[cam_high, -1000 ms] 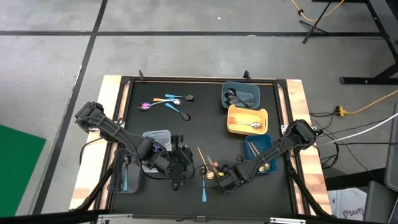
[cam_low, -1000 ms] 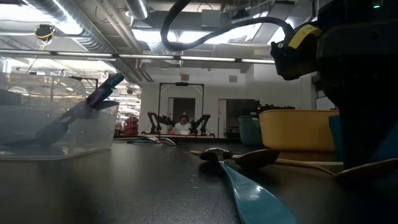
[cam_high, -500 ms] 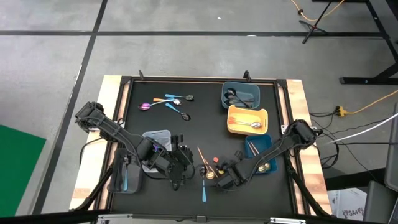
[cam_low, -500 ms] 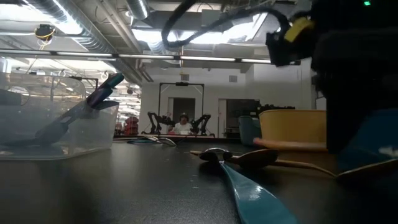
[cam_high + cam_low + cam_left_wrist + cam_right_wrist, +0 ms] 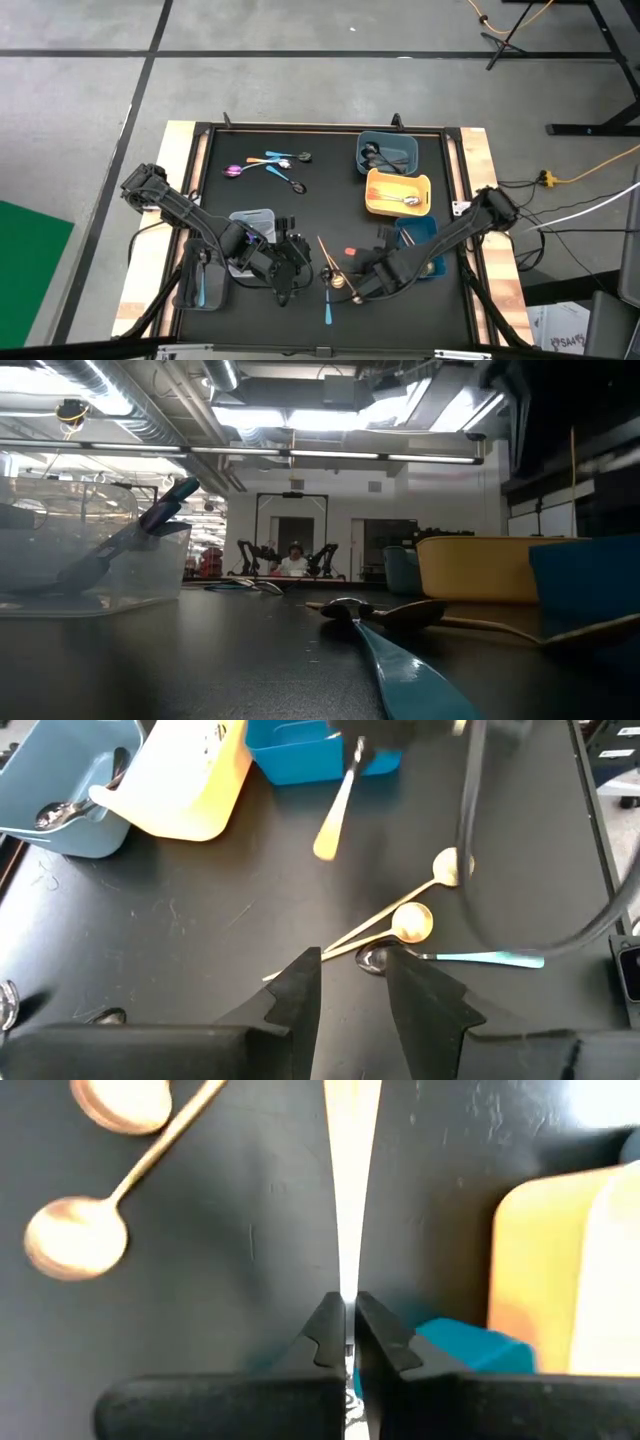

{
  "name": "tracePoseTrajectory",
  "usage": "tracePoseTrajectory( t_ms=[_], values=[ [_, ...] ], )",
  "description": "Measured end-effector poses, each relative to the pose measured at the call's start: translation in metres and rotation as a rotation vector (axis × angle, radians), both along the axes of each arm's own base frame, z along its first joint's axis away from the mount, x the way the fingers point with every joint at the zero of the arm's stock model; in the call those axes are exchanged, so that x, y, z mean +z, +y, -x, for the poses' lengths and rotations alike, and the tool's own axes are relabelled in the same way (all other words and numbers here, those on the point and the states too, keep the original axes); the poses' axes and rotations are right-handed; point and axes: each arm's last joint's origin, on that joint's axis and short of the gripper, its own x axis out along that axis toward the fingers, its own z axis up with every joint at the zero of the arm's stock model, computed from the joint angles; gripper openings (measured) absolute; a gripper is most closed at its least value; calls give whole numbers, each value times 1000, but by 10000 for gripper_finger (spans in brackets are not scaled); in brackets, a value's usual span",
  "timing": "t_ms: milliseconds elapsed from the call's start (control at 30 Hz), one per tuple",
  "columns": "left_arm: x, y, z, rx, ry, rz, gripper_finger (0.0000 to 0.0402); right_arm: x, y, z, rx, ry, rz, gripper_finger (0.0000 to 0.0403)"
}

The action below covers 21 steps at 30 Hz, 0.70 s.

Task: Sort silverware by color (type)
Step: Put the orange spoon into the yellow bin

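My right gripper (image 5: 343, 1312) is shut on an orange-handled silver spoon (image 5: 334, 812) and hovers over the table's near middle (image 5: 357, 283). Below it, two gold spoons (image 5: 412, 923) and a teal spoon (image 5: 480, 958) with a black bowl (image 5: 375, 960) lie flat on the black mat. My left gripper (image 5: 352, 957) is open and hangs just left of this group (image 5: 288, 280), touching nothing. More spoons, purple, teal and black (image 5: 268, 165), lie near the far left of the mat. My right gripper pinches the orange-handled spoon's silver neck between the two fingers. The spoon runs on straight ahead of the fingers. It is lifted clear of the mat and slants down, with the handle's end lowest.
A grey-blue tray (image 5: 388, 152) holding black spoons, a yellow tray (image 5: 398, 192) with a silver spoon and a blue tray (image 5: 420, 245) stand along the right. A clear tray (image 5: 252, 225) and a grey tray (image 5: 200, 285) with a teal spoon stand near left.
My right gripper has risen from the mat and moved up to the top right of the low view, carrying the orange-handled silver spoon clear of the table. The other spoons have stayed where they lay.
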Motion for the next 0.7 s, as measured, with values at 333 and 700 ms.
tracePoseTrajectory(
  t_ms=[333, 700],
  values=[
    [0, 0, 0, 0, 0, 0, 110, 57, -26, 37, 218, 10, 79, 1],
    [0, 0, 0, 1, -5, 3, 110, 58, -99, 80, 162, 79, 186, 1]
  ],
)
